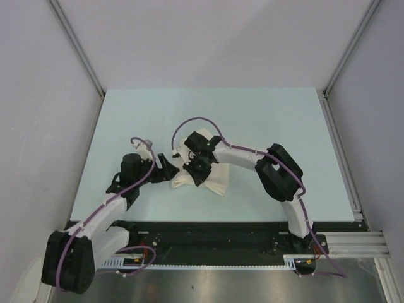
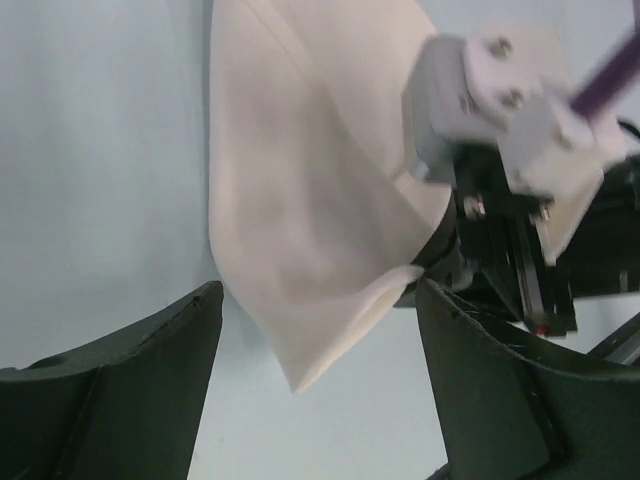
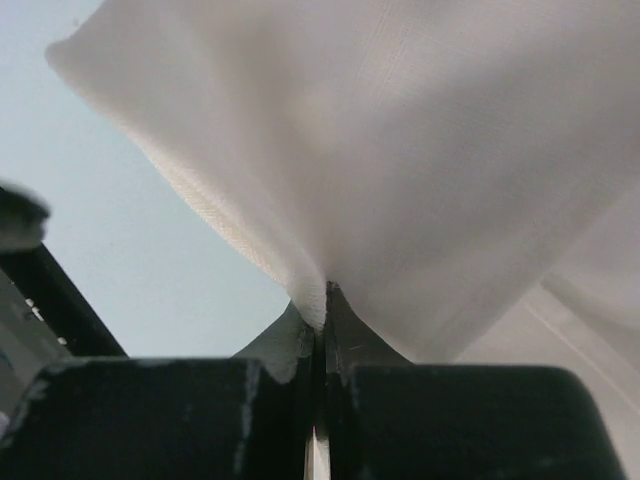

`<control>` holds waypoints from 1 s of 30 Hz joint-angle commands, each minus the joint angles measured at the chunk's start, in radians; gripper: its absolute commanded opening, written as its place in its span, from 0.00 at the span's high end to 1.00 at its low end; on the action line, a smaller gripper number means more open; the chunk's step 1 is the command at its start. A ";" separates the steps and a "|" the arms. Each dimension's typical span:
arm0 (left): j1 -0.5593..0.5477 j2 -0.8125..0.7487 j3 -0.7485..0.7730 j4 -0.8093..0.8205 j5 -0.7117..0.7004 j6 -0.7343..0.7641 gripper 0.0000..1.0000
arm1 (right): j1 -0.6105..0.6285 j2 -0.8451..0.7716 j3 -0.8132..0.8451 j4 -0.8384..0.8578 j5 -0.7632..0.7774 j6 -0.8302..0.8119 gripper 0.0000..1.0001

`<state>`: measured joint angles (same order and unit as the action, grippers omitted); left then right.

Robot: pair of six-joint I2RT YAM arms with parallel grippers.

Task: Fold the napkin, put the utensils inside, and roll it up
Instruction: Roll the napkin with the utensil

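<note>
The white napkin (image 1: 218, 178) lies bunched and partly folded near the middle of the pale table. My right gripper (image 1: 197, 165) is shut on a fold of the napkin (image 3: 400, 150) low over the table. My left gripper (image 1: 169, 169) is open and empty, just left of the napkin's near left corner (image 2: 310, 370), which shows between its fingers (image 2: 150, 350) without touching them. The right gripper's white wrist (image 2: 500, 100) shows in the left wrist view. The teal-handled knife is not visible in any view.
The pale table (image 1: 252, 113) is boxed in by white walls at the left, back and right. A metal rail (image 1: 344, 158) runs along its right edge. The arm bases sit on the black strip (image 1: 208, 243) at the near edge.
</note>
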<state>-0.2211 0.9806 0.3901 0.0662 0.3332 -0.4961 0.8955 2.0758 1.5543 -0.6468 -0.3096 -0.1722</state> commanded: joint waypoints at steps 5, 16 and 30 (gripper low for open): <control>-0.175 -0.175 -0.099 -0.011 -0.181 0.079 0.16 | -0.046 0.127 0.154 -0.203 -0.261 0.013 1.00; -0.340 -0.109 -0.059 -0.071 -0.373 0.123 0.17 | -0.128 0.247 0.231 -0.275 -0.390 0.011 1.00; -0.386 0.027 0.041 -0.166 -0.416 0.119 0.26 | -0.164 0.325 0.285 -0.317 -0.431 0.013 1.00</control>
<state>-0.5991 1.0103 0.3862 -0.0517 -0.0830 -0.3492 0.7399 2.3611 1.8175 -0.9249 -0.7837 -0.1497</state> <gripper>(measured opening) 0.752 0.024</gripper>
